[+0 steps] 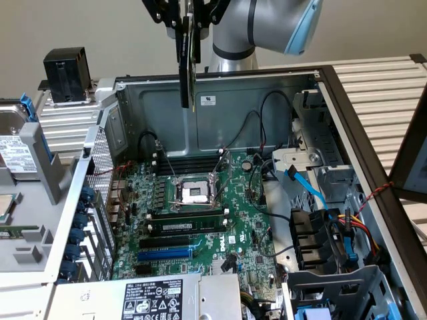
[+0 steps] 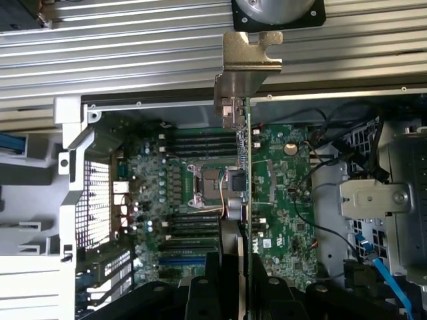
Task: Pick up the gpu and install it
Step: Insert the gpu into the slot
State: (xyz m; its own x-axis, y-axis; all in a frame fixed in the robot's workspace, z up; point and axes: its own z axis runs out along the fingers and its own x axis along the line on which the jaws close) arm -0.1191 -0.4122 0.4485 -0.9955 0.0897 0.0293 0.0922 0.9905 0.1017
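Grips with the black two-fingered tool (image 1: 189, 19) the small green gpu (image 1: 189, 67), a short card with a black shroud and a silver end bracket, fingers clamped on one edge. Holds it upright and edge-on in the air above the open grey metal computer case (image 1: 267, 100), well clear of the large green motherboard (image 1: 220, 220) lying inside. From the wrist view, hangs over the square silver processor socket (image 2: 212, 183), bracket end farthest from the tool, against the ribbed grey tabletop (image 2: 133, 47).

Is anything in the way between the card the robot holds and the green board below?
Nothing visible. The gripper holds the gpu edge-on above the open case, with only air down to the motherboard. Thin wires cross near the socket.
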